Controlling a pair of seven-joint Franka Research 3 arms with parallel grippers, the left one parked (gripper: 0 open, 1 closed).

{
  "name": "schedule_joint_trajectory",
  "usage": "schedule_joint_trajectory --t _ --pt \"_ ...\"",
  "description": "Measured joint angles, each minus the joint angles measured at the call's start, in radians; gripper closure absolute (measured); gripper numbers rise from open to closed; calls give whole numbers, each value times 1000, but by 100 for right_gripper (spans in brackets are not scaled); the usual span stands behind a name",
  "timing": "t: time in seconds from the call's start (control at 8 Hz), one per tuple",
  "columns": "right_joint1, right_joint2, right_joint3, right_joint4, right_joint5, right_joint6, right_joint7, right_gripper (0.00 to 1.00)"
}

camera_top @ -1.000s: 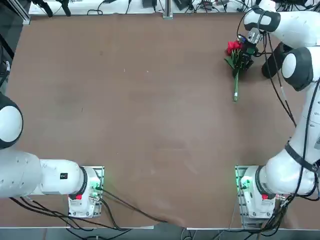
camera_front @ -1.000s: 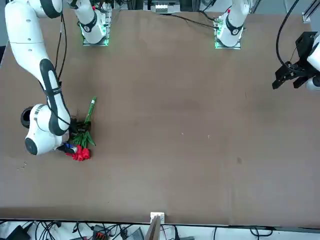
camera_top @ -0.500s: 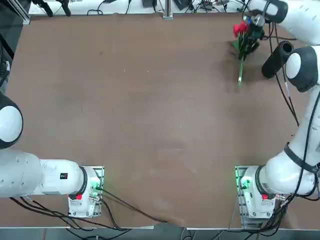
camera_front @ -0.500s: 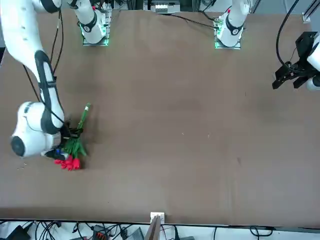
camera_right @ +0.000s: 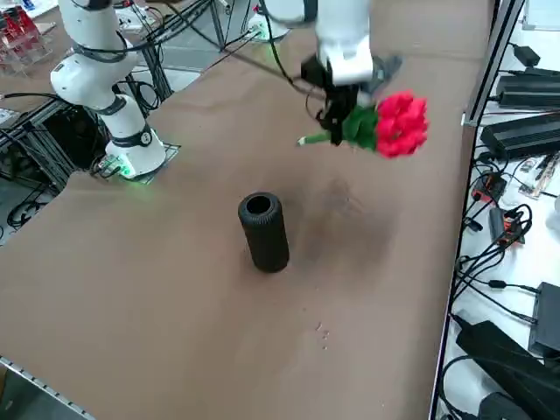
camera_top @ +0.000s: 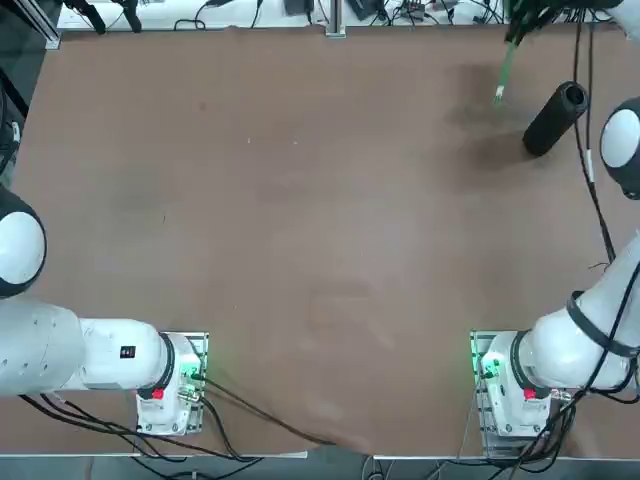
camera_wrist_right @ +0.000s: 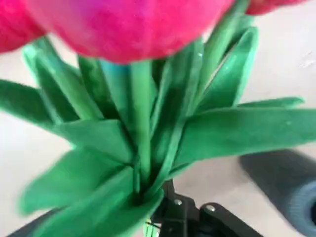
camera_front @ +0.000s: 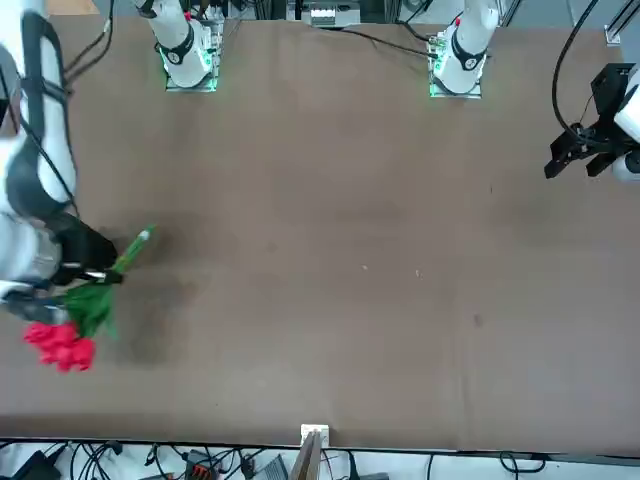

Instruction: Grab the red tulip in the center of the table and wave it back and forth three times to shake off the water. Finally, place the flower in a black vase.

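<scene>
The brown worktop [camera_right: 175, 289] carries one loose thing, the black vase [camera_right: 264, 231], standing upright with its round mouth open to the air, and I take that vase as the landmark. The right gripper [camera_right: 337, 122] hangs in the air above and beyond the vase, toward the worktop's far edge, its fingers closed tight on the bound stalk of the red tulip [camera_right: 385, 124]. The bunch lies nearly level in that grip: red blooms reach out past the far side of the vase toward the worktop's edge, while the thin pale-tipped stalk end [camera_top: 500, 90] points back toward the vase, well apart from it. In the front view the blooms [camera_front: 60, 345] sit close to the worktop's rim

Judging from this, the main risk is the swing itself. The grip sits on a thin stalk with the heavy blooms far out, so a sharp wave could twist the bunch in the fingers or fling it off over the edge. A low sweep could clip the vase and tip it, since it is a narrow tube. Later, a stalk carried this flat would need turning downward, or its tip would miss the mouth
</scene>
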Motion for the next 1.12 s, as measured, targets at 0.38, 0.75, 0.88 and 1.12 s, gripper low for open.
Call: schedule_joint_trajectory --t 0.38,0.75,0.88,1.12 --pt "-3 -83 -87 59 -90 69 54 86" --pt "-19 -190 -148 63 -205 130 54 86" --pt "-23 -208 -148 58 -212 132 54 86" --pt "-17 -209 -135 42 -212 139 53 86"
